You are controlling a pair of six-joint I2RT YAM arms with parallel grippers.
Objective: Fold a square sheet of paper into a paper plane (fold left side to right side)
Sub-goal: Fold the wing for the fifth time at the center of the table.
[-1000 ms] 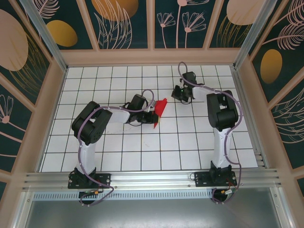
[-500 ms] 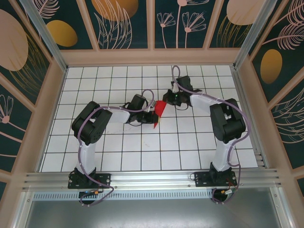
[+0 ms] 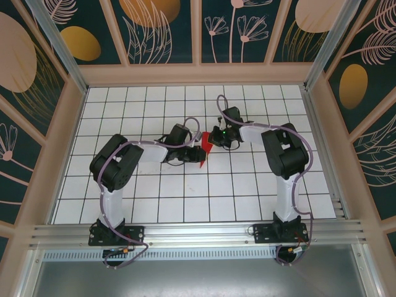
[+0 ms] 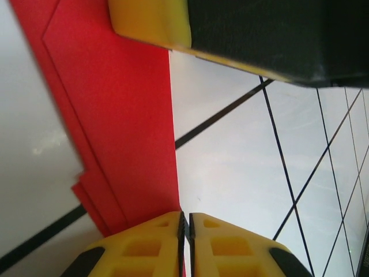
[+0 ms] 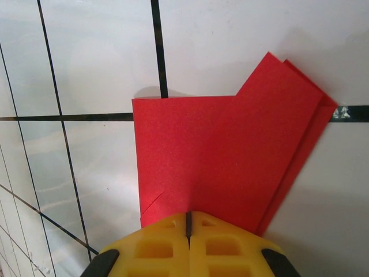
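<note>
Two claws on one paper [image 5: 213, 156] right now! My left claw [image 4: 184, 224] has its yellow tips pressed together with only a hairline slit between them. The red edge runs straight down into that slit, so it's pinched on the paper. My right claw [image 5: 188, 224] is the same story: closed tight, the red sheet vanishing into the seam. From above, the paper sits near the middle of the counter [image 3: 185, 185], a small red patch squeezed between my two claws, the left one on its left side and the right one at its upper right. It's folded already: my right wrist camera shows stacked layers, a straight left edge, a stepped corner up top and a slanted double edge on the right. Whether the paper lies flat or hangs just off the counter, I can't tell.
</note>
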